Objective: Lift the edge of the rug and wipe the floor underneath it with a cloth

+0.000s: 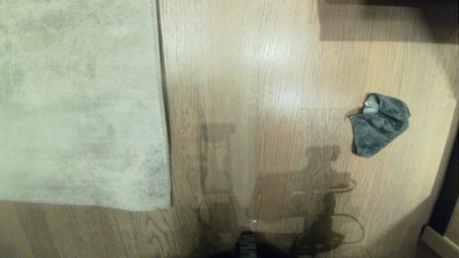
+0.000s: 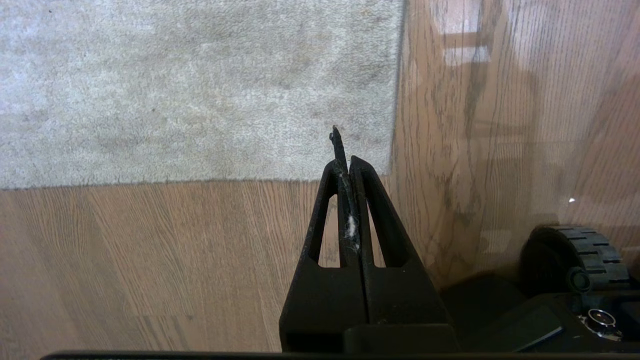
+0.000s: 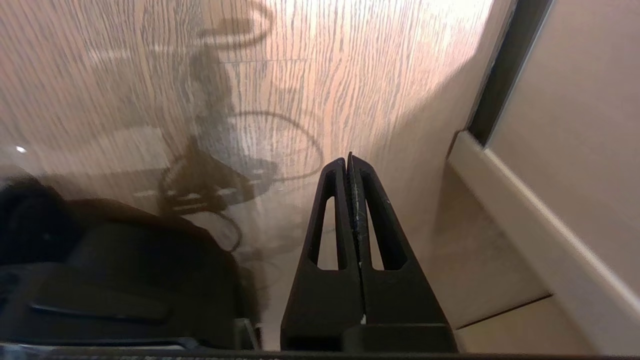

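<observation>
On the left we saw the rug edge (image 1: 163,107) lying flat on the floor (image 1: 251,71). Our left tool (image 2: 345,160) was closed and empty above the rug corner. The cloth (image 1: 379,125) lay crumpled at right, well apart. Our right tool (image 3: 349,162) was closed, holding nothing.

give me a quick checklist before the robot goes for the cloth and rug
1. Cloth in sight, lying free on the floor, off to the robot's right: ok.
2. Rug edge lying flat, corner in sight, nothing on it: ok.
3. Left gripper empty: ok. It is shut, so not ready to take the edge: not ok.
4. Right gripper empty: ok. It is shut and must open to take the cloth: not ok.
5. Floor under the rug dirty or clean: cannot tell.
6. Bare floor between rug and cloth: ok.
</observation>
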Available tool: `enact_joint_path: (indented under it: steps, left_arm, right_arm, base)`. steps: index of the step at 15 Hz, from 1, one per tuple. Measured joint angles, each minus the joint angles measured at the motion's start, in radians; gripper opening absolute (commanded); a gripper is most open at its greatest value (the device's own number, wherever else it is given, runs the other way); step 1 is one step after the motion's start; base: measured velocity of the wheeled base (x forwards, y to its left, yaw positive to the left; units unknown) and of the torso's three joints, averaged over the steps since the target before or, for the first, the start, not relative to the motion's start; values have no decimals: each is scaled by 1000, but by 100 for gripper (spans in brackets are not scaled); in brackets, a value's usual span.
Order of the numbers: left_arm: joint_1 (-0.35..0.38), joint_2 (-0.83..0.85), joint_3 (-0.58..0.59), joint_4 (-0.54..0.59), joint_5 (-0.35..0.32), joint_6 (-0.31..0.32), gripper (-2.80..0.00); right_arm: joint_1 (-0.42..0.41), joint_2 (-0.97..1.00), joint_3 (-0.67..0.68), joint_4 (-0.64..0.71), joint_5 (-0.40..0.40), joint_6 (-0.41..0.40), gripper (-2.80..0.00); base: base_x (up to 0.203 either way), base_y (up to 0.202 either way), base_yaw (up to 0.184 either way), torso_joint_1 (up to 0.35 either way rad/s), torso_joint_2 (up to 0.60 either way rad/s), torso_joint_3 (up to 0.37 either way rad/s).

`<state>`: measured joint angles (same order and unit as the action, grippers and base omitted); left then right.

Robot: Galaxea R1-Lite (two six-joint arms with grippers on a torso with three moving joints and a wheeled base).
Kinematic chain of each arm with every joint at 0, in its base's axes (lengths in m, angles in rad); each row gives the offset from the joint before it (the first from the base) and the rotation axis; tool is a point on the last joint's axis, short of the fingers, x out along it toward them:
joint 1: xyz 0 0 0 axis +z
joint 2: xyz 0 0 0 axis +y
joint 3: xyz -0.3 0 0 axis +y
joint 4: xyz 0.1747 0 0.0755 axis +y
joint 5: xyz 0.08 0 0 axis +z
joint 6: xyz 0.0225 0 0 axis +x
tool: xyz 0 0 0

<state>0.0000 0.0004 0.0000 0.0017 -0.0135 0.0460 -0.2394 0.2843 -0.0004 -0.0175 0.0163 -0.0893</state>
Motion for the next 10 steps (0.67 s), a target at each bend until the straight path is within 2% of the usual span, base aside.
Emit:
enact_joint_path:
  steps: [3, 5, 8, 10]
  left_arm:
    - [0, 0, 0, 0, 0, 0, -280]
    - [0, 0, 0, 0, 0, 0, -280]
    - [0, 0, 0, 0, 0, 0, -280]
    - [0, 0, 0, 0, 0, 0, -280]
  right_arm:
    - [0, -3, 0, 4, -2, 72, -280]
    - [25, -3, 0, 4, -3, 74, -280]
    - [109, -3, 0, 4, -3, 75, -280]
    - [127, -3, 0, 4, -3, 75, -280]
  base:
    - [0, 0, 0, 0, 0, 0]
    - [0, 0, 0, 0, 0, 0]
    - [0, 0, 0, 0, 0, 0]
    - [0, 0, 0, 0, 0, 0]
